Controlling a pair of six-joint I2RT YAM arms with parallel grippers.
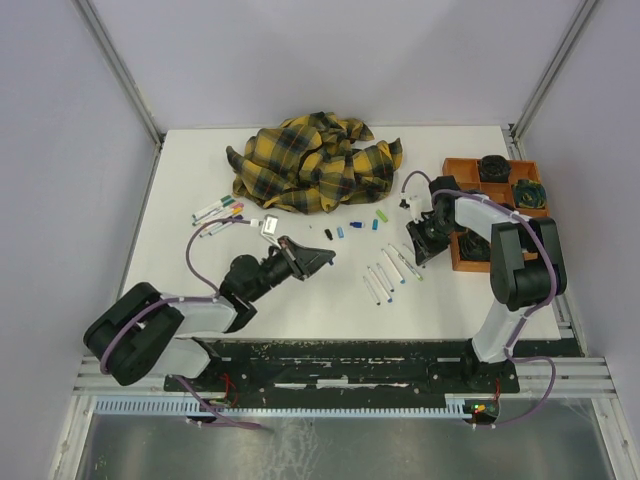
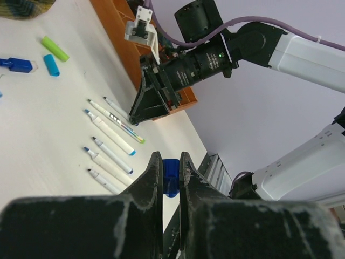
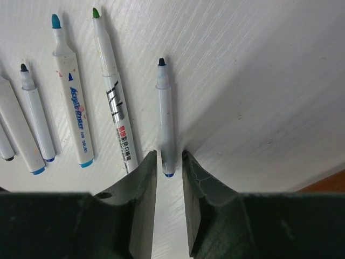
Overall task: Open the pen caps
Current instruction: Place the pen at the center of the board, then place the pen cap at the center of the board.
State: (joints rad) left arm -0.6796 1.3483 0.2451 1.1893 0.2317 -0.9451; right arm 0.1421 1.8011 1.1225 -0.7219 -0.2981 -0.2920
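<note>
Closest to the lens in the left wrist view, the left gripper [image 2: 170, 157] is clamped on a blue cap [image 2: 171, 182], pinched between its two black fingers. In the top view that gripper is left of centre, above the white table [image 1: 180, 270]. Up and to its left lies a cluster of capped pens [image 1: 220, 210], fanned out with their coloured ends showing. A crumpled plaid cloth [image 1: 315, 165] fills the upper middle of the frame. Just below the cloth's right side, several loose caps [image 1: 356, 226] are scattered: black, blue, light blue and green. Lower right of them, a row of uncapped pens [image 1: 388, 272] lies side by side. The right gripper [image 3: 170, 157] is down at the right end of that row, jaws slightly parted on either side of the blue end of a thin pen [image 3: 164, 116] and not squeezing it; the pen lies flat on the table. An orange tray [image 1: 460, 165] stands at the far right.
</note>
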